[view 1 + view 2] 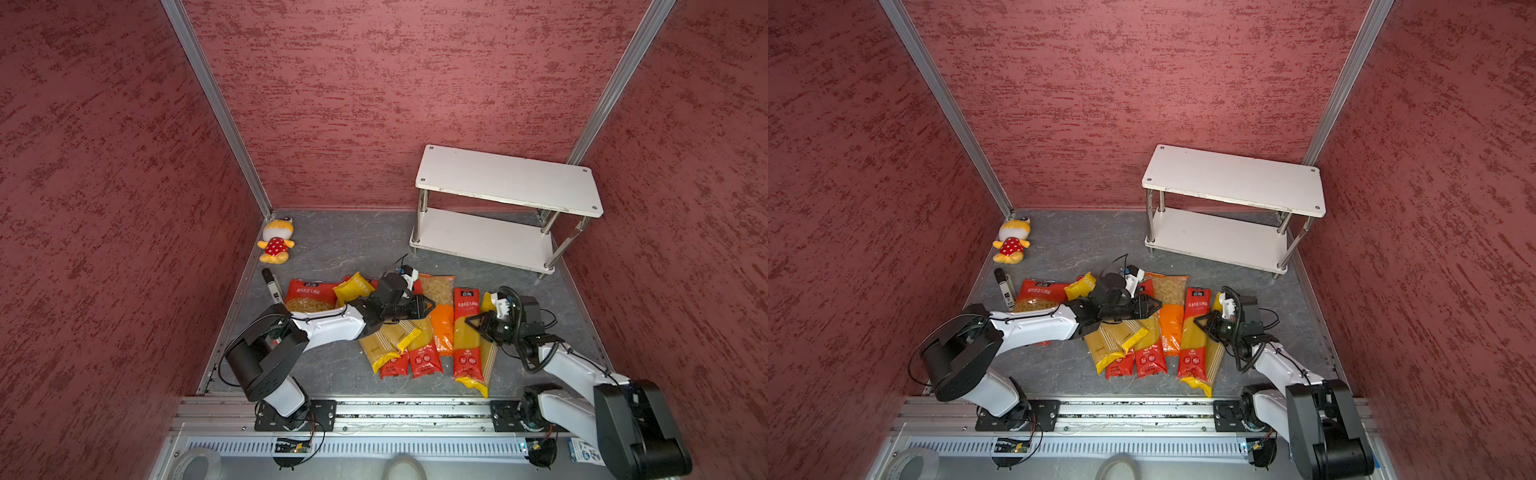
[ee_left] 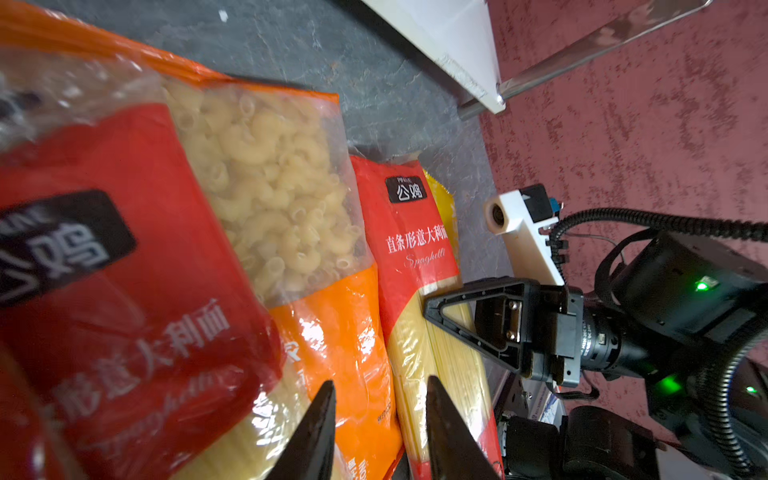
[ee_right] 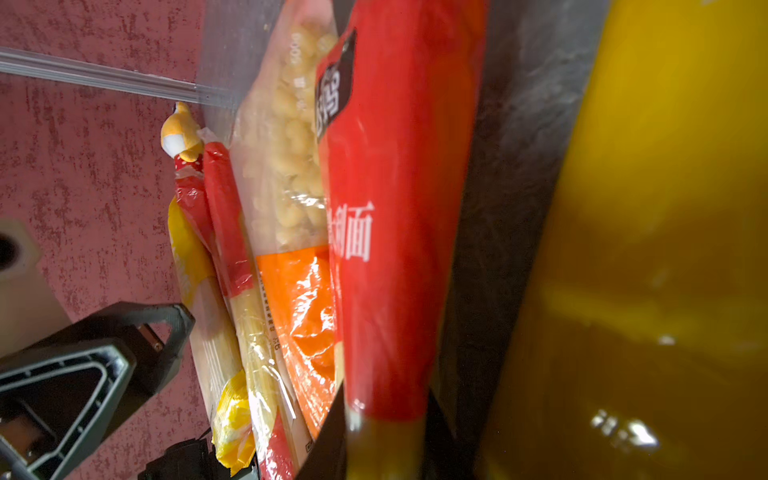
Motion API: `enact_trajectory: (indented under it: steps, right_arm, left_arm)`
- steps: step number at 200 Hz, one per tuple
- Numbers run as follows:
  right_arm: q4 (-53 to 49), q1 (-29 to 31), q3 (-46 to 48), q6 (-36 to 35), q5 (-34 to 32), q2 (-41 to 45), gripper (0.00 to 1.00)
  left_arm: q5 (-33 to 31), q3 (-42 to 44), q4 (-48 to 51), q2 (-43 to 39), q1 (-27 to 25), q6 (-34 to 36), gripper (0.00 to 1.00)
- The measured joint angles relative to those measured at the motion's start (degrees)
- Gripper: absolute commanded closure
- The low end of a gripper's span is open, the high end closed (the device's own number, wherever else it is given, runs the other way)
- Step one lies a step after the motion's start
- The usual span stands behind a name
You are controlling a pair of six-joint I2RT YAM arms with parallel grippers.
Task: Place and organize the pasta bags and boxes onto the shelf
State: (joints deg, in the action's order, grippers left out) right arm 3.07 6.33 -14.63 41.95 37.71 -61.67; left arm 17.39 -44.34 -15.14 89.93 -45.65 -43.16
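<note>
Right gripper [image 1: 472, 322] sits low over the right end of the pile, its jaws closing on the rightmost red spaghetti bag [image 1: 465, 332] about halfway along. In the right wrist view the two dark fingers [image 3: 328, 440] stand on both sides of that bag [image 3: 386, 249], though the picture is blurred there. A long yellow bag [image 1: 488, 353] lies just beside it, partly under it, and pokes out at the near end.

Left gripper [image 1: 430, 306] reaches across the middle of the pile and hangs above the wide orange bag [image 1: 441, 320]. Its jaws stand partly apart with nothing between them; the left wrist view shows the gap between the fingertips [image 2: 320, 419], with the orange bag [image 2: 332, 332] behind it.

All the pasta bags lie on the grey surface [image 1: 332, 249]. Under the left arm are two more red spaghetti bags [image 1: 424, 359] and yellow long bags [image 1: 379, 345], overlapping one another. Farther left lie a short red curly-pasta bag [image 1: 305, 293] and a yellow PASTATIME bag [image 1: 354, 286] resting on its edge.

The shelf [image 1: 507, 178] stands in the back right corner, well apart from the pile. A plush toy [image 1: 275, 245] lies in the back left corner, with a black marker [image 1: 272, 286] near it.
</note>
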Motion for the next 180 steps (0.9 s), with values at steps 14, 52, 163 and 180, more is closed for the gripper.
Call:
enact_trajectory:
  steps: [14, 52, 163, 180]
  right_arm:
    - [-0.81, 0.11, 0.0, -0.33, 0.42, 2.93, 0.86]
    - [-0.24, 0.31, -0.02, -0.09, 2.6, 11.82, 0.86]
    - [21.53, 13.44, -14.88, 4.0, 3.04, 3.5, 0.85]
    - [22.77, 14.51, -15.08, 4.17, 3.02, 2.01, 0.85]
  left_arm:
    - [1.51, 0.59, -0.76, -2.14, 1.97, 0.11, 0.57]
    - [4.96, 0.63, -2.36, -9.46, 5.84, 1.18, 0.45]
    - [19.28, -5.29, -19.41, -0.96, 9.46, -8.24, 0.28]
    - [20.33, -5.7, -20.65, -0.66, 9.73, -9.27, 0.34]
